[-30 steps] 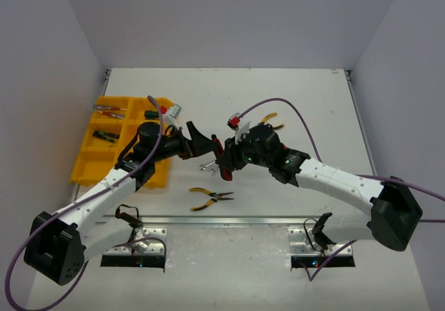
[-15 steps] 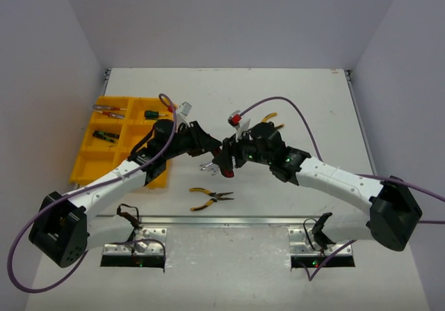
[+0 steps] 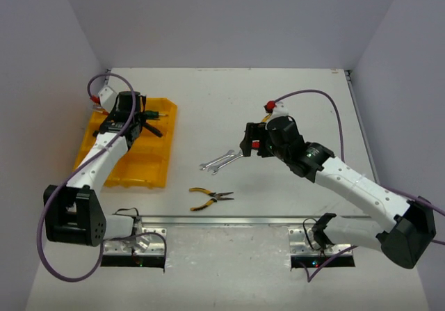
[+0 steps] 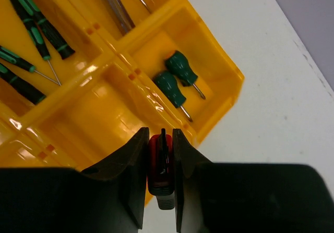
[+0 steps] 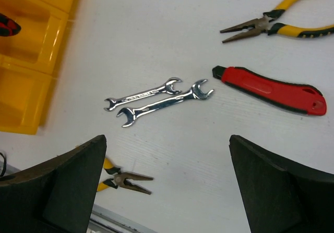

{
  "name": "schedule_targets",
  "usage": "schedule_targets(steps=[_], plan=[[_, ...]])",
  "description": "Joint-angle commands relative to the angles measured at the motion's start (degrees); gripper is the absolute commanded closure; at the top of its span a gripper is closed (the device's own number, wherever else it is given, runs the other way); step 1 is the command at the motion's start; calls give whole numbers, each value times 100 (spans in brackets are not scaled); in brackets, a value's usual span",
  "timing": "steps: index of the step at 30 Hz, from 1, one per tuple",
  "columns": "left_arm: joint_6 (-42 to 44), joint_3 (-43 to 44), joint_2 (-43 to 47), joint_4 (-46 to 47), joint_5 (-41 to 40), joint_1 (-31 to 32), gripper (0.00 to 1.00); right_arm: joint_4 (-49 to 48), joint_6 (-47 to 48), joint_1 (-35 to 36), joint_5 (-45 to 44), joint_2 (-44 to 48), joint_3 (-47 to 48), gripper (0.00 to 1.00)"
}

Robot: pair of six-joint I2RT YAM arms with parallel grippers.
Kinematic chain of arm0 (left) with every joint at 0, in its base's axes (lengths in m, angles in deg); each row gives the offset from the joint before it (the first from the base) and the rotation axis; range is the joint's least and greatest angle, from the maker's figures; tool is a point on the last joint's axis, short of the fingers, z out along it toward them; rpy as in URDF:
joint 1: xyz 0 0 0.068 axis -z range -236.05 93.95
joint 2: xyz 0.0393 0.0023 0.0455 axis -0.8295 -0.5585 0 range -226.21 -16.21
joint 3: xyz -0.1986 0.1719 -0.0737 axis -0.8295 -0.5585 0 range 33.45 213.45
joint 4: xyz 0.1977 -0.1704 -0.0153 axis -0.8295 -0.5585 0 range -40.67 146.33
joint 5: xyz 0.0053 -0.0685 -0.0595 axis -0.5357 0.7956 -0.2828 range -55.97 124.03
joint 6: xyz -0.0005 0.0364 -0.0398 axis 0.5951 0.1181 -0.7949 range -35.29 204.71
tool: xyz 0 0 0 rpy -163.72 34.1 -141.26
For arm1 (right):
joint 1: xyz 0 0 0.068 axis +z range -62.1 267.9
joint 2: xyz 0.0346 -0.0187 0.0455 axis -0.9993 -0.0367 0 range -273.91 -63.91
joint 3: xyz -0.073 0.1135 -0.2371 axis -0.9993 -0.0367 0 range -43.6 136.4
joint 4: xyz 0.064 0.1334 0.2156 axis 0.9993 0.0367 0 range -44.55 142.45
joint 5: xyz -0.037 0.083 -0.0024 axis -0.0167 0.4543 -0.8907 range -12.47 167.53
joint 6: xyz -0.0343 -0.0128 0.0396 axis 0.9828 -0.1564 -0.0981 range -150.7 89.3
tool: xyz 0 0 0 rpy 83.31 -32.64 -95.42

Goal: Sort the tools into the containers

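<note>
My left gripper (image 4: 159,135) is shut on a small red-handled tool (image 4: 158,157) with a black strip. It hangs over the far end of the yellow tray (image 4: 219,69). Two stubby green screwdrivers (image 4: 175,84) lie in the corner compartment just beyond, and slim green-black screwdrivers (image 4: 36,32) fill a compartment to the left. In the top view the left gripper (image 3: 147,124) is at the tray's (image 3: 128,175) far end. My right gripper (image 5: 167,139) is open and empty above the table, with two silver wrenches (image 5: 156,100) beyond its fingers. In the top view the right gripper (image 3: 249,144) is right of the wrenches (image 3: 221,161).
A red utility knife (image 5: 271,89) lies right of the wrenches, with yellow-black pliers (image 5: 276,27) beyond it. Another pair of yellow-black pliers (image 3: 208,197) lies near the table's front edge. White walls close in the table on three sides.
At the table's middle the left gripper shut on the red tool that the right held. The right gripper opened and drew back. The left arm swung left with the tool to the tray.
</note>
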Motion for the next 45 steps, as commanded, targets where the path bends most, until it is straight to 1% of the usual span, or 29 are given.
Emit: schedule_targets(steps=[1, 4, 8, 9, 10, 11, 13, 14, 15, 17, 21, 22, 24, 25, 27, 28, 29, 31, 33, 36, 38, 39, 40, 41, 43, 44, 45], plan=[[-65, 561, -439, -426, -1044, -135, 100, 208, -82, -80, -274, 376, -160, 1], [-31, 544, -652, -336, -1030, -173, 100, 217, -10, -177, -310, 554, -339, 1], [-51, 637, -1005, -423, -989, -182, 100, 330, 65, -363, -237, 485, -321, 1], [-36, 643, -1053, -396, -918, -187, 91, 364, 81, -415, -181, 435, -272, 1], [15, 632, -1080, -333, -785, -190, 76, 433, 79, -486, -149, 328, -229, 1], [74, 619, -1096, -272, -631, -190, 58, 539, 71, -591, -109, 188, -169, 1], [94, 628, -1085, -269, -455, -190, 24, 739, 94, -752, 62, -90, 27, 1], [85, 641, -1013, -300, -360, -190, 11, 834, 85, -967, 152, -337, 144, 1], [87, 652, -916, -331, -276, -189, 0, 908, 99, -1160, 249, -563, 247, 1], [173, 664, -573, -374, -107, -182, 0, 895, 386, -1344, 472, -976, 357, 1], [416, 654, 200, -423, 366, -182, 0, 851, 1747, -1451, 885, -1741, 944, 1], [573, 636, 535, -412, 626, -171, 0, 807, 2409, -1463, 937, -1938, 1039, 1], [818, 591, 998, -417, 929, -164, 0, 666, 3250, -1531, 985, -2251, 1174, 1], [956, 548, 1212, -442, 1239, -163, 0, 596, 3684, -1604, 1161, -2417, 1229, 1], [1153, 432, 1467, -459, 1531, -155, 0, 601, 4336, -1654, 1606, -2682, 1403, 1], [1311, 385, 1671, -488, 1712, -155, 0, 822, 4995, -1672, 2032, -2956, 1520, 1], [1483, 353, 1810, -539, 1840, -155, 0, 1006, 5399, -1685, 2319, -3171, 1626, 1], [1636, 264, 1916, -646, 2095, -155, 0, 1193, 5551, -1734, 2443, -3380, 1936, 1], [1875, 128, 2153, -788, 2370, -155, 0, 1601, 5803, -1892, 2455, -3872, 2350, 1], [2131, -8, 2290, -870, 2555, -155, 0, 1732, 6027, -1918, 2443, -4329, 2606, 3], [2215, -103, 2334, -879, 2583, -155, 0, 1743, 6066, -1919, 2072, -4730, 2748, 11], [2236, -111, 2343, -868, 2598, -155, 0, 1691, 6096, -1927, 1948, -4747, 2776, 12], [2274, -172, 2359, -837, 2659, -155, 0, 1440, 6149, -1935, 1704, -4869, 2738, 17], [2283, -222, 2351, -828, 2678, -155, 0, 1093, 6183, -1943, 1622, -4882, 2568, 19], [2302, -297, 2332, -754, 2865, -155, 0, 979, 6194, -1944, 1658, -4894, 2474, 23], [2301, -358, 2324, -731, 2881, -155, 0, 1010, 6182, -1944, 1711, -4911, 2474, 28], [2294, -362, 2322, -727, 2887, -155, 0, 1026, 6145, -1943, 1706, -4928, 2475, 36]])
